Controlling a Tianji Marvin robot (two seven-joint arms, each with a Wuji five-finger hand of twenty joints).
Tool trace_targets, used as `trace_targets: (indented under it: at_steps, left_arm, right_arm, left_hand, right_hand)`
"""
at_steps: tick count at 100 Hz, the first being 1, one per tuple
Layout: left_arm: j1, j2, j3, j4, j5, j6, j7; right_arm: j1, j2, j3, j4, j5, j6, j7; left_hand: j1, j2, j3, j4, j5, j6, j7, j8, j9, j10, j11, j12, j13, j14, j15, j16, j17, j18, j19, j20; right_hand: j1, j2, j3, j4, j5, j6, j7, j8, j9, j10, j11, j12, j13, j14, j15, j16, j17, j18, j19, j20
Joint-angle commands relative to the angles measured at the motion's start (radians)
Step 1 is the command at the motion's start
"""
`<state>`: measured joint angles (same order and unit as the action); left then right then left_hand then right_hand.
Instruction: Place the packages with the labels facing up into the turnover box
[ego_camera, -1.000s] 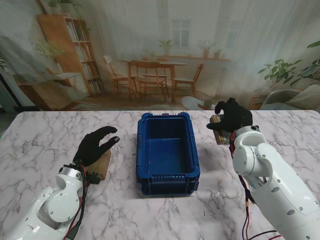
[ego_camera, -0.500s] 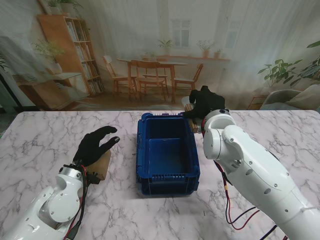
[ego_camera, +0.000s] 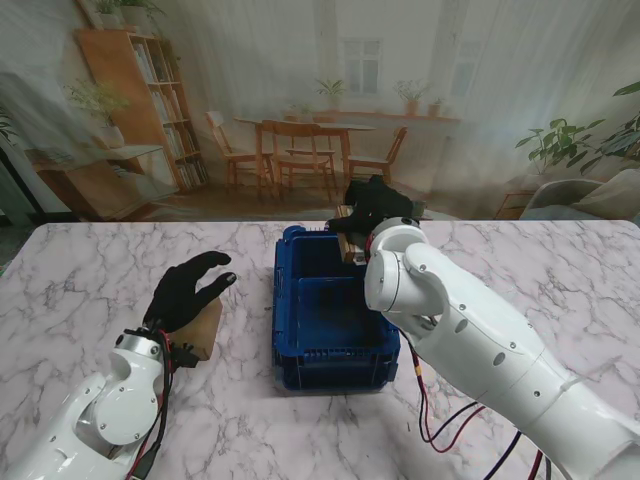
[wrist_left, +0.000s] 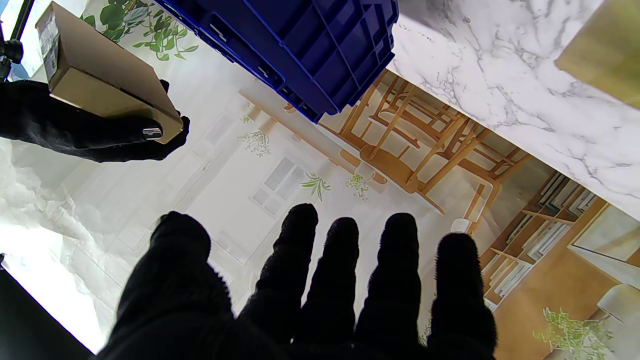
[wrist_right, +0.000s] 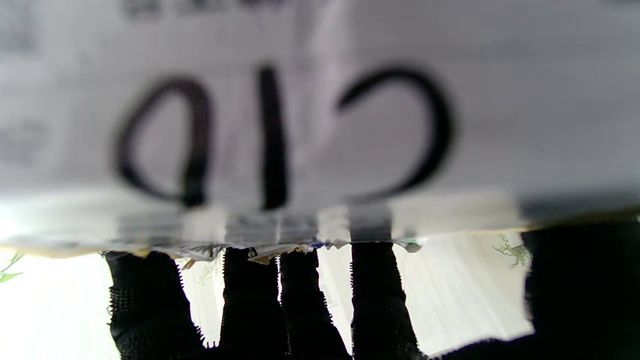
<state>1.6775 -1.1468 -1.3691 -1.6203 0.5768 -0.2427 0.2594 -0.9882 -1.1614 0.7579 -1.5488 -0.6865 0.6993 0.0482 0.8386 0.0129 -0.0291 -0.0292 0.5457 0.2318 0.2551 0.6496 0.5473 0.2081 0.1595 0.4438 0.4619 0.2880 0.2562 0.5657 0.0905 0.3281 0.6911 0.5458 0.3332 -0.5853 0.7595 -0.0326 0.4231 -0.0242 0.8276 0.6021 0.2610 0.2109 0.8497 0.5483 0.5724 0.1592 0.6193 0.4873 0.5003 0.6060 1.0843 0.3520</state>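
Currently: one package carried over the box, one waiting.

Nearest, the left robot hand (ego_camera: 190, 288) hovers released, fingers spread, over a package (ego_camera: 205, 331) lying on the surface (ego_camera: 80, 290). Beyond, the right robot hand (ego_camera: 372, 207) grasps a second package (wrist_left: 102, 82) above the far rim of the turnover box (ego_camera: 335, 305), apparently poised for lowering in.
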Motion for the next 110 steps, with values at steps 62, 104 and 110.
trace_targets:
  at_steps: [62,104,110]
  left_arm:
    - [0.017,0.001,-0.001,-0.02,0.001,0.005,-0.021]
    - [0.02,0.001,-0.003,-0.022,-0.001,0.003,-0.022]
    - [0.02,0.001,-0.003,-0.022,-0.001,0.003,-0.022]
  right_arm:
    - [0.084,-0.093,-0.099,0.124,0.155,0.075,-0.074]
    - [0.103,-0.138,-0.115,0.217,0.213,0.095,-0.13]
    - [0.102,-0.143,-0.114,0.228,0.215,0.096,-0.14]
  left_hand:
    - [0.023,0.037,-0.003,0.018,0.015,-0.005,-0.013,-0.007,-0.012,-0.012,-0.01,-0.003,-0.007,-0.007,0.0,0.001,-0.014,0.003,-0.026,0.013]
    - [0.023,0.036,-0.003,0.018,0.015,-0.006,-0.014,-0.007,-0.012,-0.013,-0.01,-0.003,-0.007,-0.007,0.0,0.001,-0.014,0.003,-0.026,0.013]
    - [0.025,0.036,-0.002,0.018,0.015,-0.006,-0.014,-0.007,-0.013,-0.012,-0.01,-0.003,-0.007,-0.007,0.0,0.001,-0.014,0.004,-0.026,0.013]
  right_hand:
    - [0.227,0.2,0.066,-0.027,-0.034,0.047,-0.002,-0.037,-0.058,0.031,-0.019,-0.008,0.016,0.029,0.167,0.023,0.079,-0.218,0.32,0.113]
    - [0.135,0.206,-0.023,-0.03,-0.078,0.059,-0.019,-0.015,-0.105,0.037,-0.013,-0.007,-0.051,0.043,0.133,0.007,0.018,-0.157,0.272,0.101]
    - [0.115,0.201,-0.055,-0.031,-0.09,0.061,-0.022,-0.01,-0.112,0.037,-0.01,-0.005,-0.067,0.048,0.128,0.005,0.004,-0.145,0.265,0.102]
